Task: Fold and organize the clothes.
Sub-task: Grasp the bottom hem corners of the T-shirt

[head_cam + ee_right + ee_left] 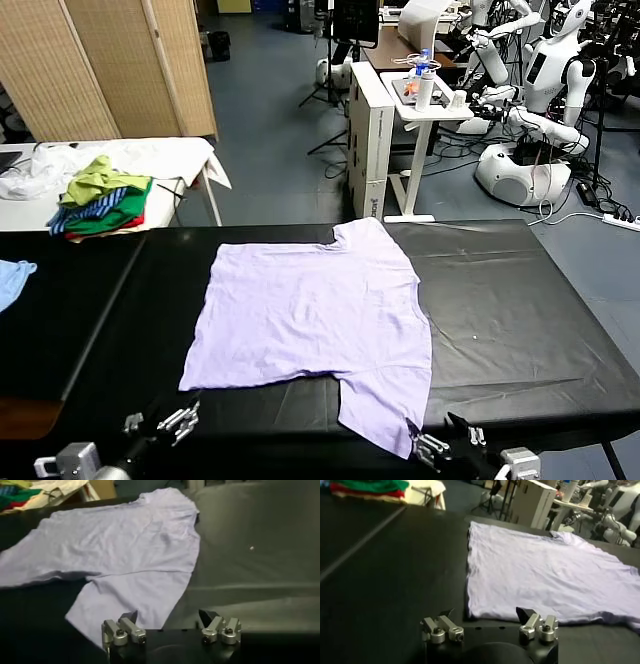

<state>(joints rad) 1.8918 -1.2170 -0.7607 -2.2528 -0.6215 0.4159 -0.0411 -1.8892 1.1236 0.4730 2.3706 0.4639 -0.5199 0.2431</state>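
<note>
The light blue garment (14, 279) is lying at the far left edge of the black bench (500, 310), well apart from both claws. Behind it, on a white table (170, 155), a heap of green, striped and red garments (100, 205) is resting.

The left claw (165, 425) is hovering at the near edge of the bench, low on the left side of the head view. Its fingers (442, 630) are standing wide apart and are holding nothing. The bare black surface is lying just under it, and the near left corner of the T-shirt is lying just ahead of it and a little to its right, not touching.

The pale lavender T-shirt (310, 320) is lying spread flat in the middle of the bench, between the two claws and ahead of them (its fabric is showing some soft wrinkles). One sleeve is pointing to the far side of the bench, and the other sleeve is coming toward the near edge.

The right claw (445, 445) is hovering at the near edge on the right side. It is also wide open and empty. In the right wrist view the near sleeve (135, 600) is lying just in front of its left finger (122, 630), while the right finger is standing over the bare bench.
</note>
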